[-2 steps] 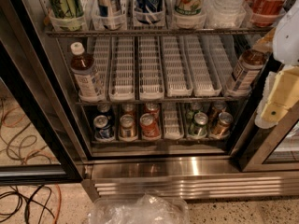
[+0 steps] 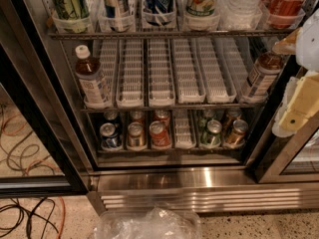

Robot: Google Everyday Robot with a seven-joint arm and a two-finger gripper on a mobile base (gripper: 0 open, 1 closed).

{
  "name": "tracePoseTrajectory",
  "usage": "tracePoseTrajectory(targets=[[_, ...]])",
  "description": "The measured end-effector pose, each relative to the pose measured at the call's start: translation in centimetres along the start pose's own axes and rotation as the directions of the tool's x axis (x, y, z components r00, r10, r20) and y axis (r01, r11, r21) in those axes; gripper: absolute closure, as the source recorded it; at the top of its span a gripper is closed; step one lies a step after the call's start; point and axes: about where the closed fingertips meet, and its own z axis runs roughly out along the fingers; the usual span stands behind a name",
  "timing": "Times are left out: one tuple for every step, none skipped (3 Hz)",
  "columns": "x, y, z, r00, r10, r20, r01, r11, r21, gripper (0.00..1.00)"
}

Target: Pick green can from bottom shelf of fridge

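The fridge (image 2: 199, 176) stands open in front of me. On its bottom shelf (image 2: 172, 150) a row of short cans stands in white lane trays. The green can (image 2: 213, 133), dark green with a silver top, is at the front of the second lane from the right. A bronze-orange can (image 2: 236, 133) stands right of it, and an empty lane (image 2: 184, 132) lies left of it. A second green can (image 2: 204, 118) stands behind it. My gripper (image 2: 295, 114), cream and white, hangs at the right edge of the view. It is outside the fridge, above and to the right of the green can.
A red can (image 2: 158, 134), a bronze can (image 2: 135, 135) and a blue can (image 2: 109, 136) stand further left. The middle shelf holds brown bottles at both ends (image 2: 92, 82) (image 2: 259, 75). A clear plastic bag (image 2: 149, 224) and cables (image 2: 25, 213) lie on the floor. A black door frame (image 2: 40, 118) stands at left.
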Motion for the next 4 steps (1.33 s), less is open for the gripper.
tracePoseTrajectory(targets=[[-0.5, 2.8, -0.4, 0.995, 0.024, 0.099, -0.028, 0.9987, 0.043, 0.0], [1.4, 4.4, 1.3, 0.98, 0.126, 0.152, -0.132, 0.9908, 0.03, 0.0], [1.4, 4.4, 1.3, 0.98, 0.126, 0.152, -0.132, 0.9908, 0.03, 0.0], [1.2, 4.3, 1.2, 0.972, 0.144, 0.183, -0.15, 0.9885, 0.019, 0.0]])
